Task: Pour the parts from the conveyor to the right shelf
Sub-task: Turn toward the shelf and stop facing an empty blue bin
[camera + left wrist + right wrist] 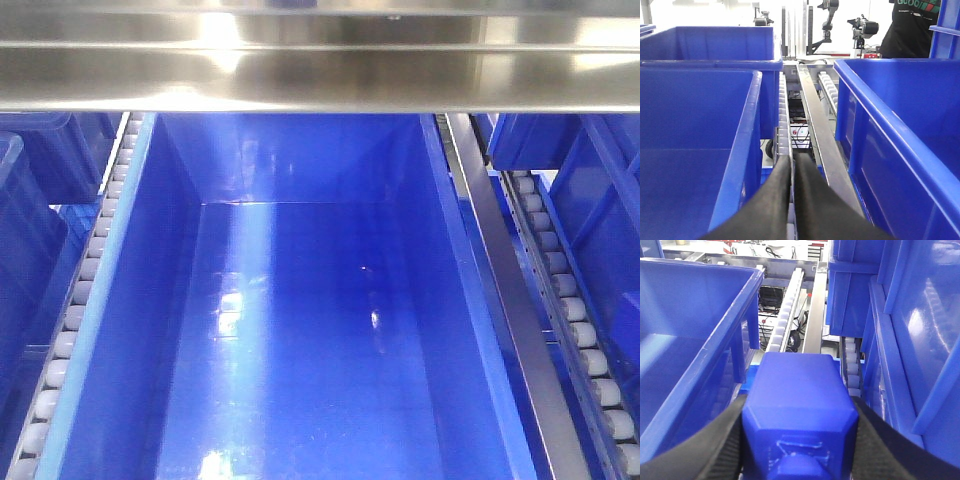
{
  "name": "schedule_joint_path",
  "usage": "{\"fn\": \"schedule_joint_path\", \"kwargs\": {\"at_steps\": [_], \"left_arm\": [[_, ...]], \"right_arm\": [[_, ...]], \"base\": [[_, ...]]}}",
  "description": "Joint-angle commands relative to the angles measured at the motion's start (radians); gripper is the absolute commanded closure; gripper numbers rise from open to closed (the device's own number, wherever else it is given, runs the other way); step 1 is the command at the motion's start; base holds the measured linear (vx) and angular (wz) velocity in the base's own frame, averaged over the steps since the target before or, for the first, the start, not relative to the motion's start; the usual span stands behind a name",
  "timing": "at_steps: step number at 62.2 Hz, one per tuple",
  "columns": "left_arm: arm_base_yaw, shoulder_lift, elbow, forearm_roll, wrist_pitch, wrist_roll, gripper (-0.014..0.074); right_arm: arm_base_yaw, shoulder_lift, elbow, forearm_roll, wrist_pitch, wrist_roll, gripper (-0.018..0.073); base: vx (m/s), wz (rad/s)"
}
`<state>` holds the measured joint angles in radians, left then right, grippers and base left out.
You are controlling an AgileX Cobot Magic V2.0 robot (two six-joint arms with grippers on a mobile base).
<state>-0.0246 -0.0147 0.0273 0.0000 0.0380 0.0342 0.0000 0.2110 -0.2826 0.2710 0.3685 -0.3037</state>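
Where the right wrist view begins, the right end effector [800, 440] grips a bright blue part [799, 405] between its two dark fingers [715, 440], the block filling the gap and its round nub facing the camera at the bottom edge. It hangs in a narrow lane: the rim of a blue bin [720, 335] runs close along one side and the wall of another bin [900, 370] rises just beside the other. Past the block, white roller tracks [787, 315] and a steel rail [815, 315] of the right shelf [815, 270] run away between the bins. In the left wrist view, the left end effector [792, 200] is closed on nothing, its dark fingers [770, 210] pressed together and pointing along a roller track [784, 125] and steel rail [815, 120] in the slot between two bins, one rim [742, 150] near each flank. Farther off stands a second bin [710, 45], then other robot arms [827, 20]. From the front view, a large bin [300, 330] lies below a steel crossbar [320, 75], roller tracks [75, 300] beside each long rim; neither end effector shows there.
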Motion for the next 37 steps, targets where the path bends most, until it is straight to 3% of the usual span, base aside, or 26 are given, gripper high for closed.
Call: {"fn": "schedule_joint_path", "kwargs": {"at_steps": [1,37], "left_arm": [[-0.001,-0.011,0.03,0.0,-0.072,-0.009,0.0603],[-0.001,-0.011,0.03,0.0,-0.072,-0.009,0.0603]], "right_arm": [[-0.004,0.009,-0.028,0.005,-0.077,-0.005,0.0564],[-0.004,0.012,-0.029,0.033,-0.079,-0.023,0.0563]], "base": [[0.0,0.0],[0.0,0.0]]}}
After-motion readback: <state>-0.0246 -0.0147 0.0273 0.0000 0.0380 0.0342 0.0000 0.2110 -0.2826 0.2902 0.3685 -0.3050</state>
